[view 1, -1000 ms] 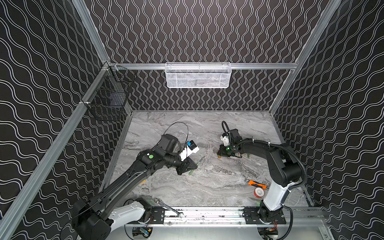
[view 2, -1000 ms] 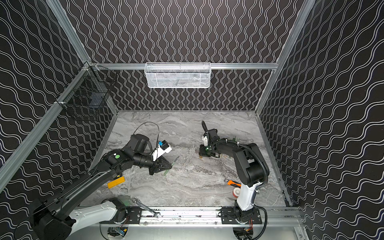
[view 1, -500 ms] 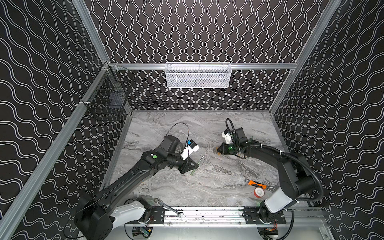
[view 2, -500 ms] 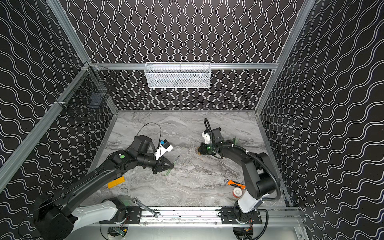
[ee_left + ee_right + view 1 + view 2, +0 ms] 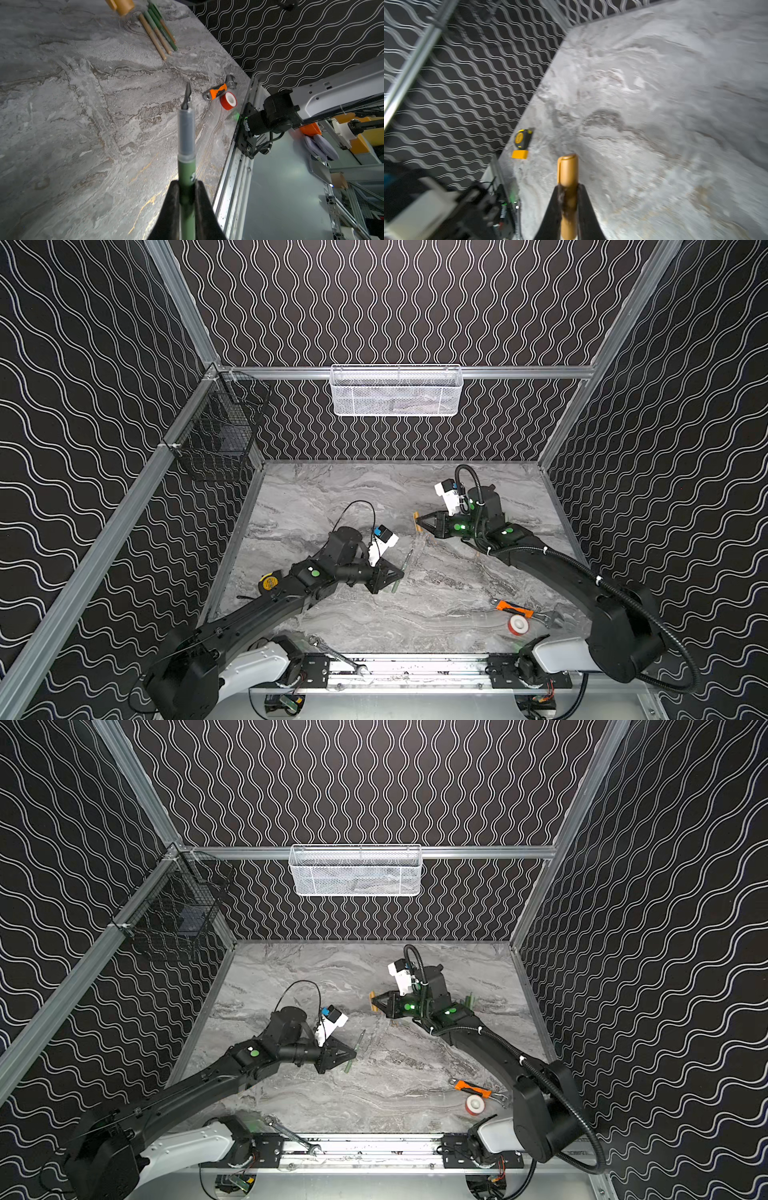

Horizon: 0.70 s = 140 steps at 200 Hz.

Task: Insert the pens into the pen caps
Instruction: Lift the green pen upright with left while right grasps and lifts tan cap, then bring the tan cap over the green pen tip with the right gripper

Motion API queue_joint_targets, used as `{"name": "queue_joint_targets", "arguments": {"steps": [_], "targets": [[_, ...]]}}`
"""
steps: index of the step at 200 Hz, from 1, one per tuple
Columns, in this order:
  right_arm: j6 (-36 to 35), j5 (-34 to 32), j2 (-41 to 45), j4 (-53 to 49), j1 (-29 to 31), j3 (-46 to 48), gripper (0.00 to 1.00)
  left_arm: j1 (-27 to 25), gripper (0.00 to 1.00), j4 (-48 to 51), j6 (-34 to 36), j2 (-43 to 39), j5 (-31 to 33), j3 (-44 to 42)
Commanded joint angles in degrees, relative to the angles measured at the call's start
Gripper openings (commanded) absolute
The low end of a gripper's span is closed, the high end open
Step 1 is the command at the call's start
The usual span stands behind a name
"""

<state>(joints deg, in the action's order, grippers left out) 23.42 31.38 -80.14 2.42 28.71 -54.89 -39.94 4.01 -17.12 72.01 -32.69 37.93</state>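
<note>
My left gripper [image 5: 187,184] is shut on a green pen [image 5: 186,168], whose grey neck and dark pointed tip stick out ahead of the jaws. In both top views this gripper [image 5: 397,574] [image 5: 351,1052] hovers left of the table's middle, the pen [image 5: 404,570] crossing its tips. My right gripper [image 5: 568,187] is shut on a tan-orange pen cap [image 5: 568,168] with its rounded end forward. It [image 5: 420,522] points left at mid-table, with the cap [image 5: 416,520] at its tips. Several more pens [image 5: 158,31] lie bunched on the table.
An orange-handled wrench [image 5: 513,608] and a red-and-white tape roll [image 5: 518,624] lie at the front right. A steel wrench [image 5: 332,653] rests on the front rail and a yellow tape measure [image 5: 269,583] sits by the left wall. Two wire baskets [image 5: 397,389] [image 5: 220,439] hang on the walls.
The right arm has swung its elbow out to the right and its gripper, still holding the cap, now points left. The left gripper with the pen has shifted slightly right.
</note>
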Motion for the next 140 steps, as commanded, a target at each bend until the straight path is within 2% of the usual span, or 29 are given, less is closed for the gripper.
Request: {"name": "queue_joint_targets", "arguments": {"steps": [1,72,140], "targets": [[2.7,0.9,1.3,4.1,1.5,-0.6,0.1,-0.2,0.13,-13.9,-2.6,-1.3,-0.6,-2.4],[5.6,-0.2,5.9,12.1,5.7,2.3,0.1,0.2,0.13,-21.0,-4.9,-2.0,-3.6,-5.2],[5.5,-0.2,7.2,11.9,7.0,2.6,0.11,1.8,0.13,-22.4,-5.3,-3.7,-4.2,-5.5]]}}
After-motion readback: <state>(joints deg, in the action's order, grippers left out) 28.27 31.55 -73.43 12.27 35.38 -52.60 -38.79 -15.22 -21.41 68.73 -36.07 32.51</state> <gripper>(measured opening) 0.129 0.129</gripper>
